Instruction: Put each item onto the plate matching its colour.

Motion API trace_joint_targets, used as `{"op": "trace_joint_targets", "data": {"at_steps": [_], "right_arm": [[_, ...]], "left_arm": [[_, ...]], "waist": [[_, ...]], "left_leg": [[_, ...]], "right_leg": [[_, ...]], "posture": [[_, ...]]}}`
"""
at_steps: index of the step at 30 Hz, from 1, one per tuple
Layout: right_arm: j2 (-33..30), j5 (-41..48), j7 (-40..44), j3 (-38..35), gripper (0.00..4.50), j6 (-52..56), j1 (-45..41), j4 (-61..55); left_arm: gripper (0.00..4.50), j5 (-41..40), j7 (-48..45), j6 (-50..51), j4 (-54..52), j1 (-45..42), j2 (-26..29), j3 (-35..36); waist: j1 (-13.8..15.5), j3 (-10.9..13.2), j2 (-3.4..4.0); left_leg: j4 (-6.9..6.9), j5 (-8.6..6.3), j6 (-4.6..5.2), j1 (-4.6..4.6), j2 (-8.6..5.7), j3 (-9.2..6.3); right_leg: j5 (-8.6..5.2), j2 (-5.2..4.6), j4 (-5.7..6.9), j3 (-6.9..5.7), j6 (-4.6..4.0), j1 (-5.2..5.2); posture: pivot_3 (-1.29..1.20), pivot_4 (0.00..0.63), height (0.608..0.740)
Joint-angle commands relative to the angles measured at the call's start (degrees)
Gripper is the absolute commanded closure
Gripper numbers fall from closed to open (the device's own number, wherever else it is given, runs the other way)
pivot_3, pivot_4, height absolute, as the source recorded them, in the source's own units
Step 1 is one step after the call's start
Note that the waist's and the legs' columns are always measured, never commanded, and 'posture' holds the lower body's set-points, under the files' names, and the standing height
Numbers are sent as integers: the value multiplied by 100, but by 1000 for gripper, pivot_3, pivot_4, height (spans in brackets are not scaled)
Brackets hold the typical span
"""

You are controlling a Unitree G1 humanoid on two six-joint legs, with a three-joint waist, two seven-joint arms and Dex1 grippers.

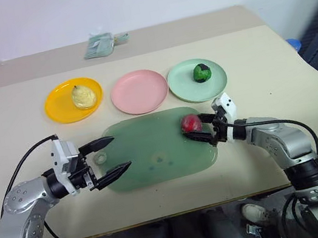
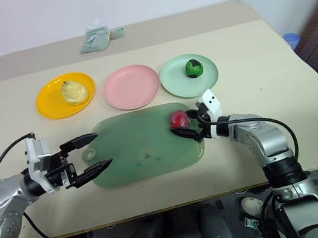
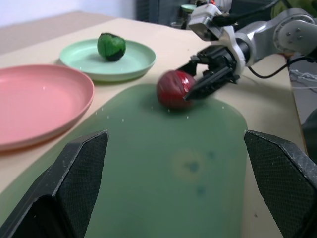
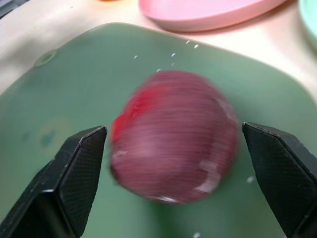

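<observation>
1. Now, right gripper (image 1: 201,129): fingers spread wide, 1 on each side of the red ball (image 1: 190,123), not closed on it.
2. Ball sits on the green tray (image 1: 153,157) near its right edge.
3. Left gripper (image 1: 111,155): wide apart, empty, over the tray's left edge.
4. Pink plate (image 1: 139,91) bare; pear (image 1: 83,96) on yellow plate (image 1: 58,106); green-and-black ball (image 1: 201,72) on mint plate (image 1: 184,87).
5. Open table (image 1: 260,64) to the right.
</observation>
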Motion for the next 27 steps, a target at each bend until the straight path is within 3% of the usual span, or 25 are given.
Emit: {"op": "trace_joint_targets", "data": {"at_steps": [1, 3, 6, 12, 17, 21, 27], "right_arm": [[87, -15, 44, -87, 268, -243, -177, -19], [136, 16, 68, -92, 814, -276, -235, -75], [243, 17, 35, -90, 2275, -322, -395, -158], [616, -208, -20, 107, 2275, -546, -1055, 163], [1286, -671, -283, 259, 2275, -1358, -1911, 1346], [2016, -1269, -1016, 195, 2275, -2686, -3023, 3483], [2565, -1715, -1850, -84, 2275, -4177, -4277, 6152]], "left_arm": [[0, -11, 56, -172, -225, 145, 3, 231], [0, -14, 106, -208, -285, 259, -21, 254], [0, -33, 204, -225, -346, 374, -48, 297], [0, -103, 545, -150, -521, 502, -191, 367], [0, -143, 1217, 39, -710, 542, -423, 475], [0, 119, 1912, 84, -954, 558, -676, 461], [0, 554, 2738, 138, -1281, 590, -890, 385]], "waist": [[3, 0, 0], [12, 0, 0], [9, 0, 0], [-8, 0, 0], [-17, 0, 0], [-42, 0, 0], [-33, -1, -2]], "left_leg": [[0, 0, 0, 0, 0, 0], [1, 0, 0, 0, 0, 0], [2, 0, 1, 0, 0, 0], [0, 0, 0, 0, 0, 0], [0, 1, -2, 1, 0, 0], [2, 3, -5, 1, 0, 1], [0, 4, -7, 3, 0, -3]], "right_leg": [[0, 0, 0, 0, 0, 0], [0, 0, 0, 0, 0, 2], [0, 0, -1, 0, 0, 3], [0, 1, 0, 0, 0, 0], [0, 2, 2, -1, 0, -1], [1, 4, 6, -1, -1, -3], [1, 8, 5, -4, -2, -8]], "posture": [[0, 150, 740], [0, 150, 740], [0, 150, 740], [0, 150, 740], [0, 150, 740], [0, 150, 740], [0, 150, 740]]}}
